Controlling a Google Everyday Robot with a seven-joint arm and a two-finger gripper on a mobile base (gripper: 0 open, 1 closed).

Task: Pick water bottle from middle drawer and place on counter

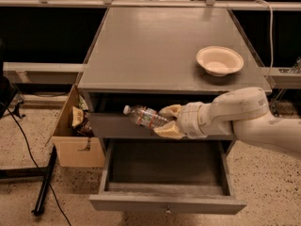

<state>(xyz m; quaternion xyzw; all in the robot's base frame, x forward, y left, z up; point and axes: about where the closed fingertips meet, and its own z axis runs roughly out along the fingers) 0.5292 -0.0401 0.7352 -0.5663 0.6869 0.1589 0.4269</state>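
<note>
Speckled floor (263, 182) nearest cam; cardboard box (75, 145) w/ wrappers sits on it at cabinet's left.

Middle drawer (141, 202) pulled fully out, dark floor bare, nothing left in it.

Above the drawer, in front of the upper drawer front (113, 125): gripper (165, 120), reaching in from the right on a white arm (244, 112). Tan fingers clamped on the water bottle (145, 117), one above, one below, at its base end. Bottle roughly horiz., white cap pointing left and slightly up. It hangs in air, clear of the drawer, just below the counter's front edge.

Counter (155, 46) wide and mostly bare. Cream bowl (219, 60) at right-front, well apart from the left-centre area. Rail + white cable (270, 18) behind.

Step in hand (my read): lift + carry to counter. Notes for doing it well:
- Go straight up first. Cap end juts left of the fingers and could catch the counter lip if the arm moves in too early.
- Only translate inward once the whole bottle is above the edge.
- Aim front-centre/left, away from the bowl; wrist approaches from bowl side, so keep the forearm high.
- Held by one end, so the bottle may droop or pivot. Go slow.
- If laid on its side, prob. rolls. Better to tip it upright on its base, or set it down well back from the edge.
- Release only once it rests on the surface.
</note>
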